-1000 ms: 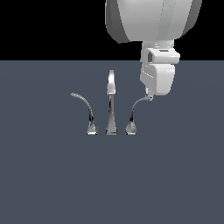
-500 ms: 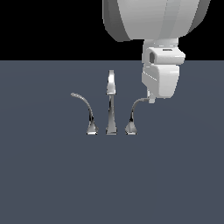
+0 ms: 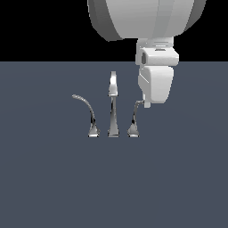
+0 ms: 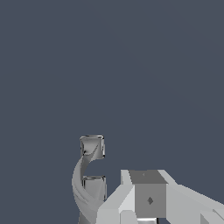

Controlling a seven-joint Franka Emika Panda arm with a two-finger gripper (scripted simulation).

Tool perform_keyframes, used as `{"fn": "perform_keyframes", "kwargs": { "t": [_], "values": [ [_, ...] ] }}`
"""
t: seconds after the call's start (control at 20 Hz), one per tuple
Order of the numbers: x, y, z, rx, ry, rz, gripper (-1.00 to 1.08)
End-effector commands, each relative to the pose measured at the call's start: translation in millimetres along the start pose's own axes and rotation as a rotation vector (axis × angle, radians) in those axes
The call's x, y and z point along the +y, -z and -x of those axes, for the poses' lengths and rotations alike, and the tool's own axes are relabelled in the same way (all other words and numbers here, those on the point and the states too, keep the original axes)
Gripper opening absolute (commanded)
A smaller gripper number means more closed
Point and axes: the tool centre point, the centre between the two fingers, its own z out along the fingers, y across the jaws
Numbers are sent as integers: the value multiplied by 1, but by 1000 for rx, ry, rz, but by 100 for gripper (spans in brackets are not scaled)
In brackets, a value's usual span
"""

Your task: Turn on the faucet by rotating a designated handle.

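1. Big slate-grey surface (image 3: pixel 44 187) filling the lower part of the exterior view, black above it.
2. White arm (image 3: pixel 142 18) hanging from the top, gripper (image 3: pixel 147 105) down at the tip of the designated handle (image 3: pixel 133 120). Fingers mostly hidden behind the hand, so can't tell if spread or pinching.
3. Faucet (image 3: pixel 113 107) sitting mid-surface: straight spout in the middle, designated handle just beside it on the exterior view's right.
4. Mirror lever (image 3: pixel 87 113) on the exterior view's left, untouched.
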Motion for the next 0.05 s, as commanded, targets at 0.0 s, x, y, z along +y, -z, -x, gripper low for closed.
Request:
{"fn": "perform_keyframes", "kwargs": {
  "t": [0.0],
  "values": [
    [3,1,24,-3,32,3,-100]
  ]
}}
